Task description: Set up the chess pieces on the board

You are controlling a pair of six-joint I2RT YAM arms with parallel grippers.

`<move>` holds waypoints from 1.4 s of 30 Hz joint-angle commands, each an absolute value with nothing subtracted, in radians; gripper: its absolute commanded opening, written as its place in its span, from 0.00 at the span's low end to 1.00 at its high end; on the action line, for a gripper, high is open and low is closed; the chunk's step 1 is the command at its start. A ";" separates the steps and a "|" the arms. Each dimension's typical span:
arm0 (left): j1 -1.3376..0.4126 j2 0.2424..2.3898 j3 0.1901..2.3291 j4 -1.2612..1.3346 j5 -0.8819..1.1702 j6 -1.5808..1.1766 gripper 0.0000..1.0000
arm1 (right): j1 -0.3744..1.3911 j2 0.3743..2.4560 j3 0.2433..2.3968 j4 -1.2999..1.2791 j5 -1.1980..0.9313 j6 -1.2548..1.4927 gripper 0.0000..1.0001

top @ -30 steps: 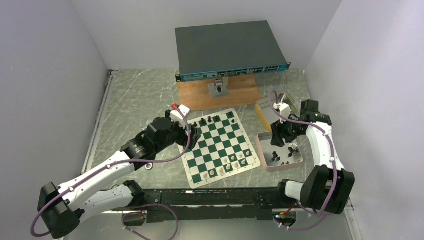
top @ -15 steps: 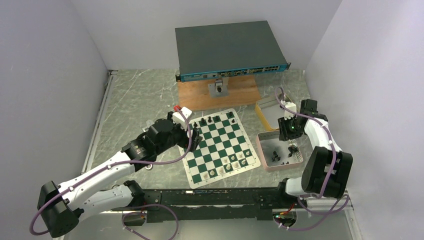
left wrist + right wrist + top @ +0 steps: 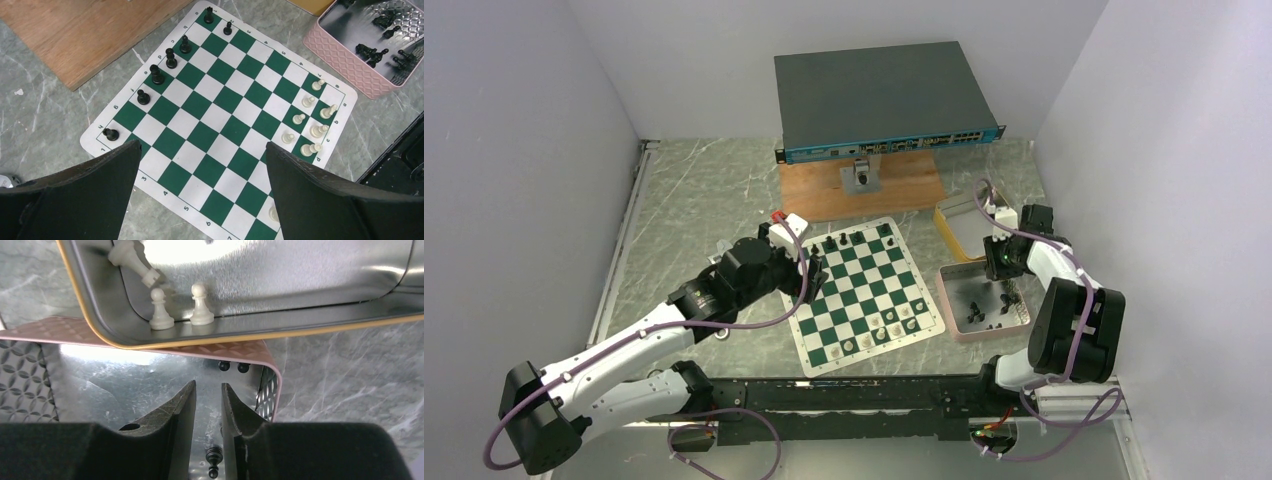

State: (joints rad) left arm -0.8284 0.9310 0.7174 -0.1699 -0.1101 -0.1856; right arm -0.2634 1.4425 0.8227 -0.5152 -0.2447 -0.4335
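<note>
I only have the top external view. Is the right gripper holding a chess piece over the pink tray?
Observer: Cannot tell. On the right wrist view the right gripper has its fingers narrowly apart above the pink tray, and one black piece shows in the gap, either gripped or lying below.
Operator: What's inside the yellow tin?
Observer: The yellow tin holds three white pieces: two upright, one tilted over.
Operator: And the left gripper?
Observer: The left gripper is wide open and empty above the board, where seven black pieces stand near one edge.
</note>
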 commanded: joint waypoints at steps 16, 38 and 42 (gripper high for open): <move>-0.832 0.922 0.722 -0.160 -0.132 -0.185 1.00 | -0.268 1.473 0.799 -0.377 -0.228 -0.404 0.24; -0.832 0.908 0.718 -0.165 -0.139 -0.185 1.00 | -0.268 1.507 0.825 -0.393 -0.229 -0.416 0.04; -0.834 0.899 0.716 -0.167 -0.135 -0.184 1.00 | -0.268 1.452 0.822 -0.462 -0.247 -0.462 0.02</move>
State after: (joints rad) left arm -0.8284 0.9272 0.7170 -0.1726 -0.1287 -0.1856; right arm -0.2649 1.5227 0.8047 -0.4011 -0.2276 -0.4160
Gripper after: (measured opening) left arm 0.996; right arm 0.085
